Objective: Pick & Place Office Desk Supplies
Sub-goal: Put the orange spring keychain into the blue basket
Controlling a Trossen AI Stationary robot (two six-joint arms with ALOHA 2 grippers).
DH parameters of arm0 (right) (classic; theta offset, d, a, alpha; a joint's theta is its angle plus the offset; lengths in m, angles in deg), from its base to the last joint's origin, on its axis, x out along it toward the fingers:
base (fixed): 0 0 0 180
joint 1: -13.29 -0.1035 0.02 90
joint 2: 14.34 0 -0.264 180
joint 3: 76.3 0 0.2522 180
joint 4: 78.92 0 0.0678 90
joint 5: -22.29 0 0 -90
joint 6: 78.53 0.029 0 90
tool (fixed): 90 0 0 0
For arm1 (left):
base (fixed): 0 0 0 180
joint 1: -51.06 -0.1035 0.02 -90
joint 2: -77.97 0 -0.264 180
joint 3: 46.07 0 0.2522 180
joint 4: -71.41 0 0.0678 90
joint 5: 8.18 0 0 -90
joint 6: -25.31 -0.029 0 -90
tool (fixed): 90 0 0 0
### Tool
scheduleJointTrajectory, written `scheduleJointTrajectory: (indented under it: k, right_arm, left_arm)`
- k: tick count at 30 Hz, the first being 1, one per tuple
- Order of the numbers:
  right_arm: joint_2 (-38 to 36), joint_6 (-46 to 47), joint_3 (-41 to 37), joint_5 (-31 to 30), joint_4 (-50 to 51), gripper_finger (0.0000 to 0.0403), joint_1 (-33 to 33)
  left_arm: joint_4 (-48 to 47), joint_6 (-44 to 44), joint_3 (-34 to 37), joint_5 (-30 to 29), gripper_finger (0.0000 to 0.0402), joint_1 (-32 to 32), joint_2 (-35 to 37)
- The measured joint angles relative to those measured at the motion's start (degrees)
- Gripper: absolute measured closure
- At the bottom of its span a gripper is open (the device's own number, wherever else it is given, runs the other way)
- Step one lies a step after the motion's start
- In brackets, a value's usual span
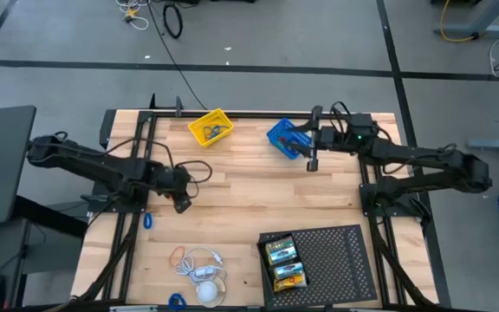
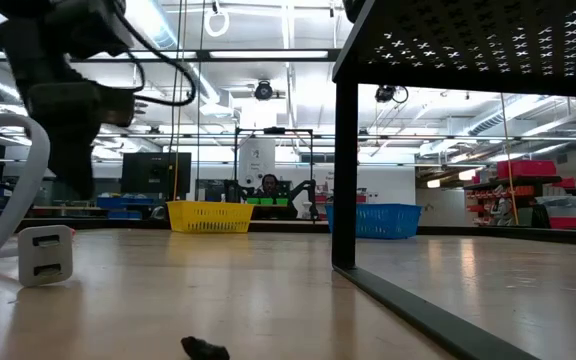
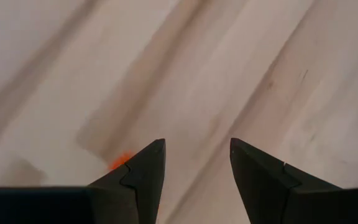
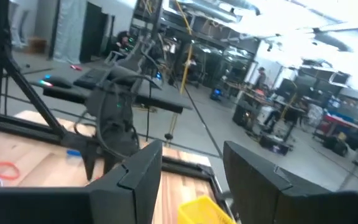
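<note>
My left gripper (image 1: pixel 182 204) hangs over bare wood on the left half of the pale plank table (image 1: pixel 249 186), jaws parted w/ a clear gap, nothing between them; left wrist view shows only planks past my two dark fingers (image 3: pixel 143 171) and a small orange blur (image 3: pixel 120 160) at one tip (can't tell what it is). My right gripper (image 1: pixel 312 163) sits up near the far edge, just beside the small blue mesh basket (image 1: pixel 286 139), fingers spread apart, empty; its wrist cam looks across the table, catching the left arm and a thin red-orange loop (image 4: pixel 0 170) on the wood. Supplies: two yellow-and-green crayon boxes (image 1: pixel 283 263) lie side by side on the large black perforated tray (image 1: pixel 336 256), near-right part of the table. Orange band (image 1: pixel 179 255) lies near the front-left edge, touching or just beside a white cable w/ round puck (image 1: pixel 206 286). Small blue loop (image 1: pixel 147 220) on the wood near my left gripper, another blue bit (image 1: pixel 177 301) at the near edge. Small yellow mesh basket (image 1: pixel 210 127) at the far edge holds something blue, too small to name. Low view: white plug block (image 2: pixel 46 255), small dark object (image 2: pixel 205 349) in front.
</note>
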Motion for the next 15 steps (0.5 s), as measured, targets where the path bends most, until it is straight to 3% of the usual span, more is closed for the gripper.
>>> scheduleJointTrajectory:
  k: [5, 15]
  right_arm:
    - [-3.6, 0.0, -3.1, -2.8, 0.8, 0.0222, -1.1]
    - [-4.2, -0.8, -3.4, -3.1, 1.7, 0.0222, -1.2]
  left_arm:
    - [-1.4, 9.0, 0.0, 1.3, 0.0216, 5.2, -2.9]
    - [-1.5, 14.0, -0.1, -1.9, 0.0216, 8.0, -15.1]
